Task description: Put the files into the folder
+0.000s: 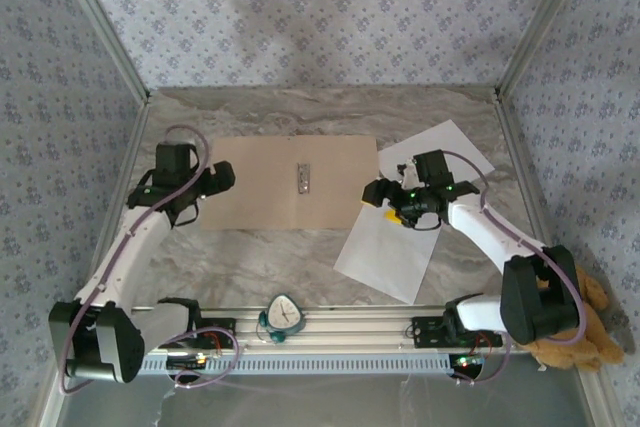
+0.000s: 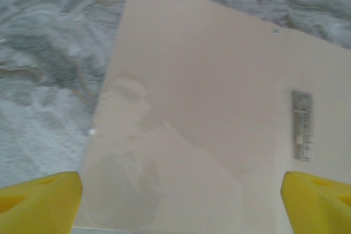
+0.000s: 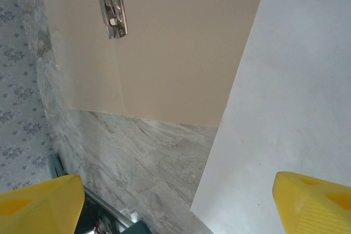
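Lying open and flat on the grey marbled table [image 1: 250, 257], the folder [image 1: 255, 187] sits toward the far edge, slightly left of the middle. It is a plain tan rectangle with a small metal clip [image 1: 305, 178] at its centre fold. The files [image 1: 395, 247] lie right of it, white and blank. They are skewed, with one corner aimed at the table's far right corner and the other end reaching toward the near edge. Their left side meets the folder's right edge. The left gripper [image 1: 222, 179] hovers at the folder's left edge. The right gripper [image 1: 385, 197] hangs over the files, beside the folder's right edge. A brown plush toy [image 1: 585, 337] rests at the near right corner.

From the left wrist, the folder's tan surface is smooth and faintly smudged, with the clip lying upright-long near the right. The yellow fingertips [image 2: 38, 201] stand wide apart, released and holding nothing.

From the right wrist, the tan board and shiny clip lie beyond a strip of bare marble. A white sheet covers the right side and abuts the folder's near corner. Its fingertips [image 3: 312, 201] are likewise spread wide and empty.
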